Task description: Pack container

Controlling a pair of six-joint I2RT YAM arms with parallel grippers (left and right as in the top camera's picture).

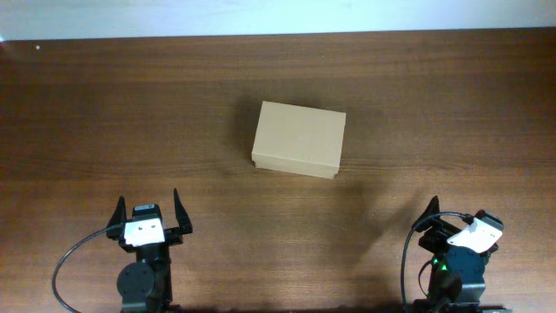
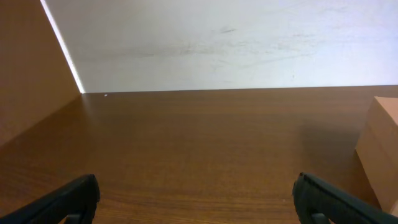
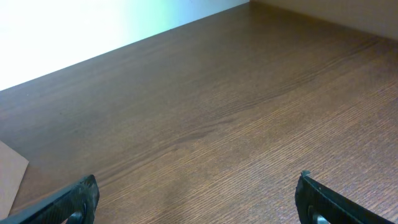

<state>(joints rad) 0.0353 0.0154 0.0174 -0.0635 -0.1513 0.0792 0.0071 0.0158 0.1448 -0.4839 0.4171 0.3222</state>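
Dark wooden table (image 1: 87,104) bears the closed container (image 1: 299,139) near its centre, while left gripper (image 1: 148,204) and right gripper (image 3: 196,186) sit by the front edge, jaws wide apart, holding nothing.

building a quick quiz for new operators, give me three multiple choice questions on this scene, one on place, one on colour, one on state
1. Where is the box?
A) at the near edge
B) middle of the table
C) far left corner

2. What colour is the box?
A) tan
B) white
C) blue

3. How are the left claw and right claw?
A) both shut
B) one open, one shut
C) both open, empty

Answers:
1 B, it sits alone mid-table.
2 A, plain tan cardboard.
3 C, jaws spread wide with nothing between.
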